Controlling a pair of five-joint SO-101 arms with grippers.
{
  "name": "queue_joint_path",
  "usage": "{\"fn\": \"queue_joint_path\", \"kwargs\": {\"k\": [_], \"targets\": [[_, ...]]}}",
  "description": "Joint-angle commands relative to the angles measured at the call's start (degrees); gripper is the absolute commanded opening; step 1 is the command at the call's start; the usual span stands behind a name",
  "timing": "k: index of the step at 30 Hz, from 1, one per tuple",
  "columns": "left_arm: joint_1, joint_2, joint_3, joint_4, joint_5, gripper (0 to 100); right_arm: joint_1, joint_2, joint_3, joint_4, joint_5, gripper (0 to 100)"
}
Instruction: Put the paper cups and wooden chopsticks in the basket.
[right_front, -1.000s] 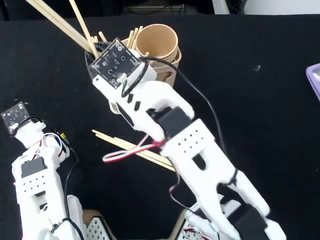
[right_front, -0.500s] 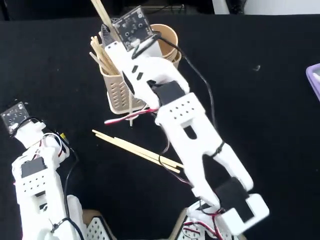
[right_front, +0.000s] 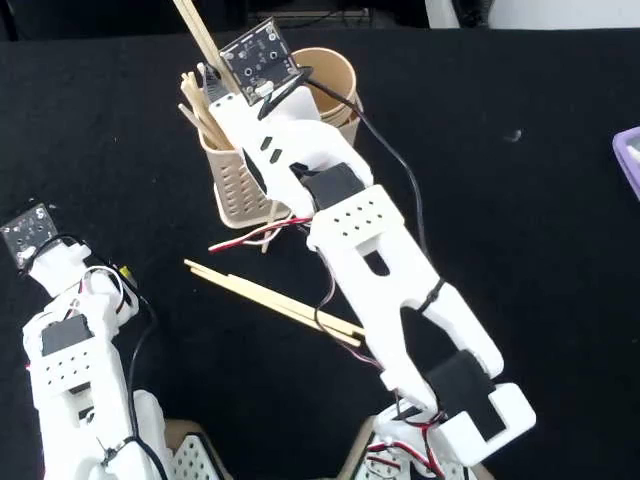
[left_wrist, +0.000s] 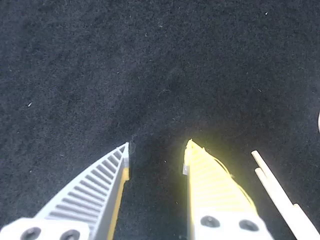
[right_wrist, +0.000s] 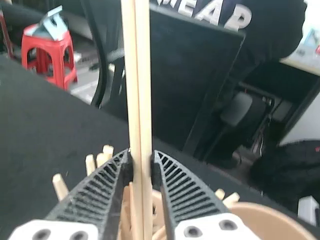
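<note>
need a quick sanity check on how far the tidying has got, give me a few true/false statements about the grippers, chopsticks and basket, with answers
1. The right gripper is shut on a pair of chopsticks. True.
2. The left gripper holds a paper cup. False: it is open and empty above the black table.
3. A second pair of chopsticks lies on the table, outside the basket. True.
4. The basket has no chopsticks in it. False: several chopsticks stick up out of it.
</note>
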Motion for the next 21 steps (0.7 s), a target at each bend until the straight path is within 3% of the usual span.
{"fn": "queue_joint_path", "kwargs": {"k": [1,4,12,21], "targets": [[-0.5,-1.1,-1.2,-1.0,0.4,18,0.4,-0.9,-1.0,3.5,-0.5,11.5],[-0.5,-1.1,-1.2,-1.0,0.4,18,0.4,-2.1,-1.7,5.4,-0.5,16.2],[-0.6,-1.1,-1.3,-1.0,0.4,18,-3.0,-14.3,-1.8,11.6,-0.5,14.9],[-0.6,-1.1,-1.3,-1.0,0.4,18,-4.8,-30.5,0.5,34.7,-0.5,15.2]]}}
